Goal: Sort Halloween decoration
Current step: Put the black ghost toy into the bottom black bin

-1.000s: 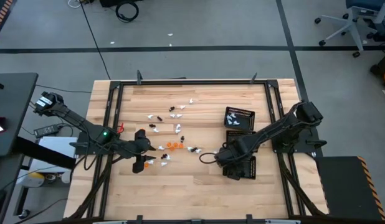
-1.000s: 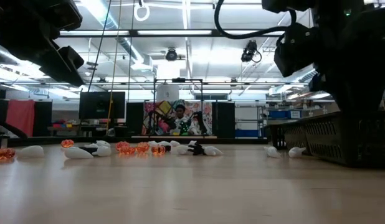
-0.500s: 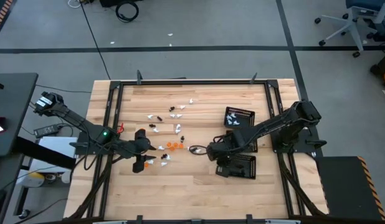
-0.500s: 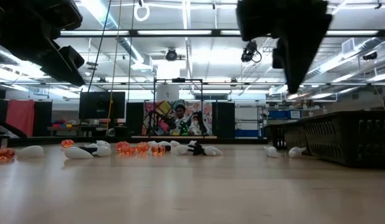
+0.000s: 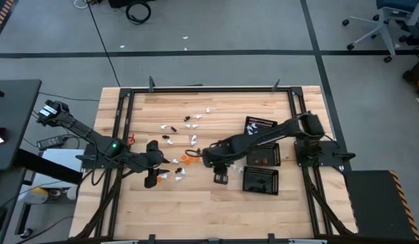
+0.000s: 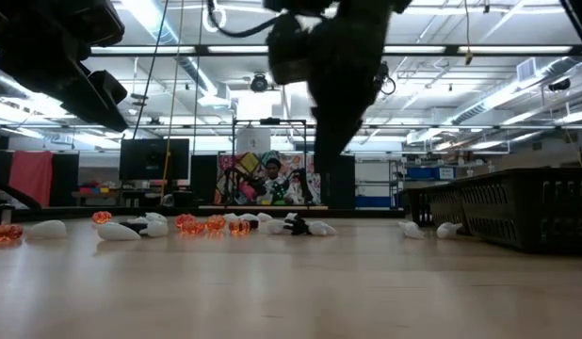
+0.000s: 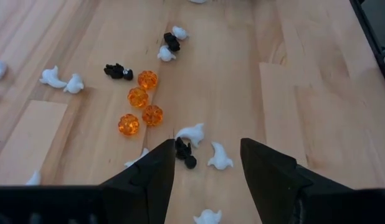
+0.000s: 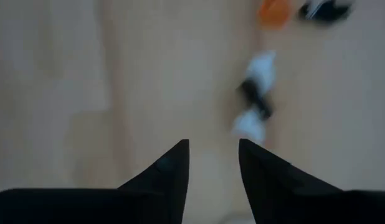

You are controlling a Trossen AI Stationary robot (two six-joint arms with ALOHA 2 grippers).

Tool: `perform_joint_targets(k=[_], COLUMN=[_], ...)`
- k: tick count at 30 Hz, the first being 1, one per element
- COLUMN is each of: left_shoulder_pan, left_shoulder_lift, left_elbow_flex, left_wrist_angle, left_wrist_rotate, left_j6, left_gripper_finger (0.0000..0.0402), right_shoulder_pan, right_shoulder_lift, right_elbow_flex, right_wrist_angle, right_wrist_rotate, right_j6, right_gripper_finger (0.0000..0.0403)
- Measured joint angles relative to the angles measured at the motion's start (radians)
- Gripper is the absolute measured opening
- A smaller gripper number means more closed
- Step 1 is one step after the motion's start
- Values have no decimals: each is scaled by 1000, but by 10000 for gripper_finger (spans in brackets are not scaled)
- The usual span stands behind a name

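Note:
The Halloween decoration is many tiny white, orange and black trinkets [image 5: 189,139] loose on the wooden table's middle. An orange cluster [image 7: 140,107] and white ghosts [image 7: 218,157] lie just ahead of my left gripper [image 7: 208,163], which is open and hangs still over the pile's left side [image 5: 166,163]. My right gripper [image 5: 206,160] hangs open above the pile's right side, pointing steeply down. In the blurred right wrist view a white-and-black group [image 8: 255,93] lies ahead of its fingers [image 8: 214,155]. In the low view it is well above the table [image 6: 333,132].
Three square black mesh trays stand right of the pile: the far one [image 5: 261,127] holds some white trinkets, then a middle one [image 5: 265,154] and a near one [image 5: 261,180]. A black frame [image 5: 121,122] rims the table. Bare wood lies along the near edge.
My right gripper has swung from over the near tray toward the table's left, over to the right side of the trinket pile, rolling as it went. No trinket has moved.

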Motion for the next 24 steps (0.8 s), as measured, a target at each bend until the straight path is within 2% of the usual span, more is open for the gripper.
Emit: perform_joint_targets(k=[5,13,24], left_shoulder_pan=[0,0,0], left_shoulder_lift=[0,0,0], left_elbow_flex=[0,0,0], left_wrist_angle=[-3,2,-1], left_wrist_rotate=[0,1,1], left_j6=[-10,-19,-19], left_gripper_finger=[192,192,192], right_shoulder_pan=[-32,-78,-90], right_shoulder_lift=[83,137,139], right_elbow_flex=[71,75,75], right_wrist_angle=[-12,19,53], right_wrist_rotate=[41,-6,-44], right_j6=[-117,-194,-265], right_gripper_finger=[153,151,151])
